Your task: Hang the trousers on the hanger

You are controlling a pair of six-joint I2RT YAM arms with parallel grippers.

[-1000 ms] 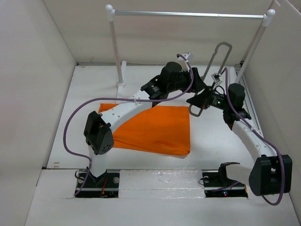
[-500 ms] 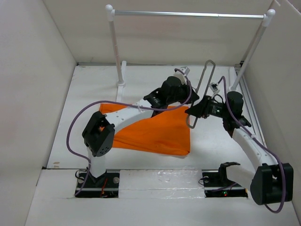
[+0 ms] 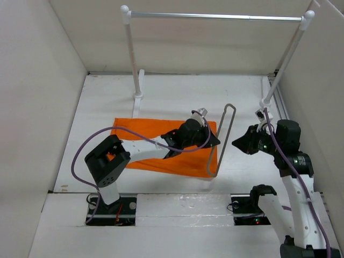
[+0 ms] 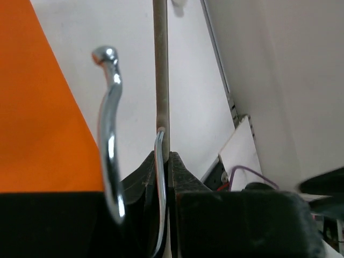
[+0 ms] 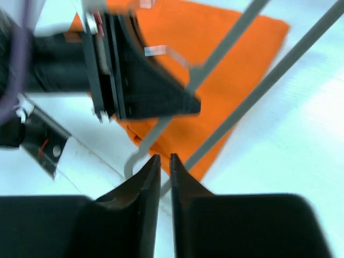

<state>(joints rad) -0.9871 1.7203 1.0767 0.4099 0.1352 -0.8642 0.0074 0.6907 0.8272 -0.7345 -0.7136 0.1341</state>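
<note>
The orange trousers (image 3: 142,134) lie flat on the table, partly under my left arm. The thin grey hanger (image 3: 229,105) stands on edge along their right side, running from the back toward the table's front. My left gripper (image 3: 215,141) is shut on its metal neck. In the left wrist view the silver hook (image 4: 110,134) curls just left of the shut left gripper (image 4: 167,156). My right gripper (image 3: 235,143) hangs to the right of the hanger, apart from it. Its jaws (image 5: 165,157) are shut on nothing, with the hanger's bar (image 5: 269,80) and the trousers (image 5: 215,80) beyond them.
A silver rail (image 3: 215,16) on two white posts (image 3: 130,54) spans the back of the table. White walls close in the left, back and right sides. The arm bases (image 3: 110,207) sit at the near edge.
The left gripper shut on the hanger and pulled it from the back toward the front, beside the trousers' right edge. The right gripper let go of it, drew away rightward and shut.
</note>
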